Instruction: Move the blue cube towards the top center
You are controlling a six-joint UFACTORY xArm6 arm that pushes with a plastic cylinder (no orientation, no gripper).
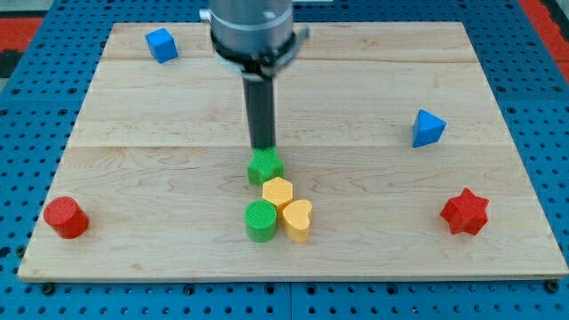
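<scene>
The blue cube (161, 44) sits near the board's top left corner. My tip (263, 148) is at the middle of the board, far to the right of and below the blue cube. It stands just above the green star block (265, 167), touching or nearly touching its top edge. The dark rod rises from there to the arm at the view's top.
Below the green star lie a yellow hexagon (278, 191), a green cylinder (261, 220) and a yellow heart (298, 220) in a tight cluster. A blue triangular block (428, 128) is at the right, a red star (465, 212) at lower right, a red cylinder (65, 217) at lower left.
</scene>
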